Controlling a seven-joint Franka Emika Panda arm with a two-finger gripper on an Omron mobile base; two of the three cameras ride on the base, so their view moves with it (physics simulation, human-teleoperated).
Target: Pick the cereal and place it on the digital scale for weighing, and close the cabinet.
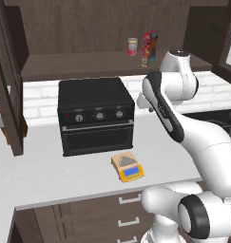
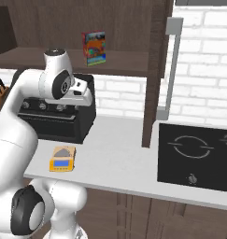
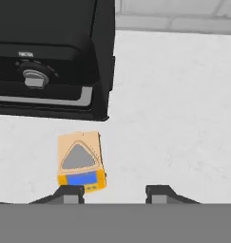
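Note:
The cereal [image 1: 149,48] [image 2: 94,48], a red box with a colourful front, stands upright on the shelf of the open cabinet [image 1: 79,64]. One cabinet door [image 2: 154,70] with a silver bar handle hangs open on the right. The yellow-orange digital scale [image 1: 127,167] [image 2: 62,158] [image 3: 80,161] lies on the white counter in front of the black oven, its plate bare. My gripper [image 3: 113,192] hovers above the counter and looks down, just right of the scale. Its fingers are apart, with nothing between them.
A black toaster oven [image 1: 95,114] [image 3: 45,57] sits on the counter under the shelf. A small red-labelled can [image 1: 132,46] stands left of the cereal. A black cooktop [image 2: 194,156] lies at the right. The other cabinet door [image 1: 7,95] hangs open at the left.

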